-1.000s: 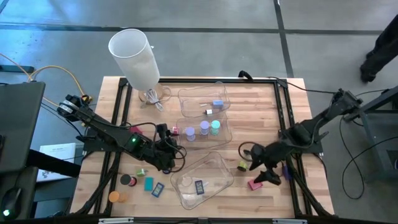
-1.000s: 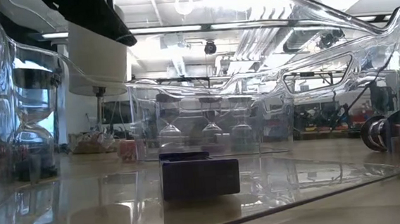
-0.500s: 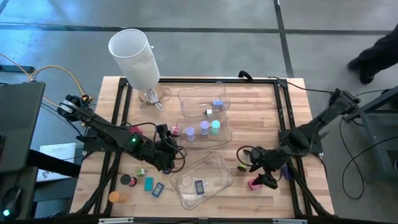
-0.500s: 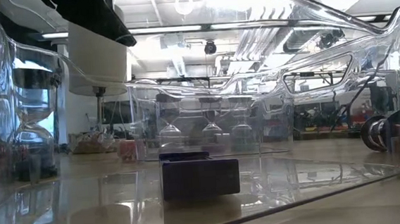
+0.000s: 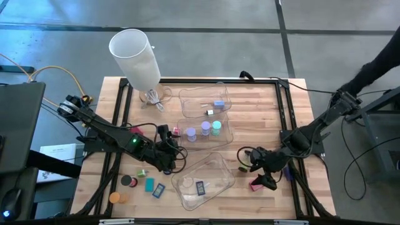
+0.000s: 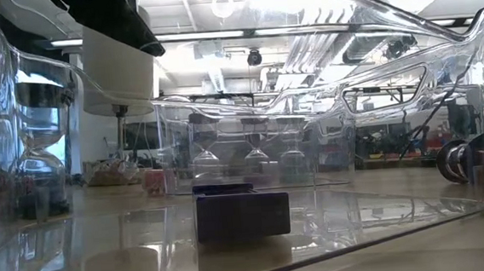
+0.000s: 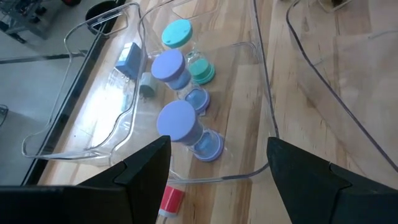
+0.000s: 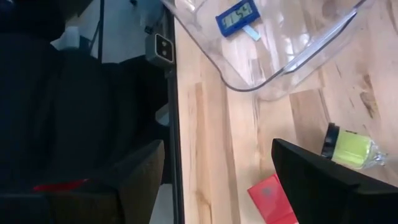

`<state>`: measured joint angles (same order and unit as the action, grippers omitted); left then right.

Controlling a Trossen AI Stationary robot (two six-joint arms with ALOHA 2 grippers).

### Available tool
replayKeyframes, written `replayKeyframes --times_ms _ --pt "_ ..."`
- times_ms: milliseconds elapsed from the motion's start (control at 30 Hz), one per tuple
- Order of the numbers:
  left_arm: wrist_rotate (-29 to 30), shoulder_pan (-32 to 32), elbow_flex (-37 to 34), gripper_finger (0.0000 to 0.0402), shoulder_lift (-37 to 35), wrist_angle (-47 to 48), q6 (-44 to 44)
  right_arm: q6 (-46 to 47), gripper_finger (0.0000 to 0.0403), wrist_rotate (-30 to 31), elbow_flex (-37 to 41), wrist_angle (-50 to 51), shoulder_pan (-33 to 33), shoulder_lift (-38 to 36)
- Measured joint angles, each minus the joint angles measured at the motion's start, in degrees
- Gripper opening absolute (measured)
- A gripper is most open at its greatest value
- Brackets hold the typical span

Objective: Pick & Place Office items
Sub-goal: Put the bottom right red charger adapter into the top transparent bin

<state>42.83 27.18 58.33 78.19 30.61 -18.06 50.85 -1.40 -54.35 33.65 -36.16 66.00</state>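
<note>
**Both grippers spread and empty over the desk**

The right gripper (image 5: 261,175) hangs at the lower right of the high view, jaws apart, holding nothing. A pink block (image 5: 255,185) lies just beneath it and a yellow-green cylinder (image 5: 242,167) just to its left; its wrist view shows both, the block (image 8: 272,198) and the cylinder (image 8: 348,150), on bare wood.

The left gripper (image 5: 177,156) waits left of centre, fingers (image 7: 146,168) also spread, facing the middle tray (image 5: 229,131) with its lilac cylinders (image 7: 175,121) and a teal one (image 7: 177,34).

The nearest tray (image 5: 187,165) holds a flat blue rectangle (image 5: 200,187). At lower left lie loose pieces: a black cylinder (image 5: 127,180), an orange one (image 5: 115,197) and a teal rectangle (image 5: 149,184).
</note>
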Motion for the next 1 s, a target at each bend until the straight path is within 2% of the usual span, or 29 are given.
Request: replayKeyframes --times_ms 133,367,867,1000 --pt "0.0 0.0 0.0 0.0257 0.0 0.0 0.0 0.2 0.0286 -0.3 0.0 0.2 0.0 0.0" --pt "0.0 0.0 0.0 0.0257 0.0 0.0 0.0 4.9 0.0286 3.0 0.0 7.0 0.1 0.0" --pt "0.0 0.0 0.0 0.0257 0.0 0.0 0.0 3.6 0.0286 4.2 0.0 8.0 0.0 0.0" --pt "0.0 0.0 0.0 0.0257 0.0 0.0 0.0 5.1 0.0302 4.3 0.0 9.1 0.0 0.1"
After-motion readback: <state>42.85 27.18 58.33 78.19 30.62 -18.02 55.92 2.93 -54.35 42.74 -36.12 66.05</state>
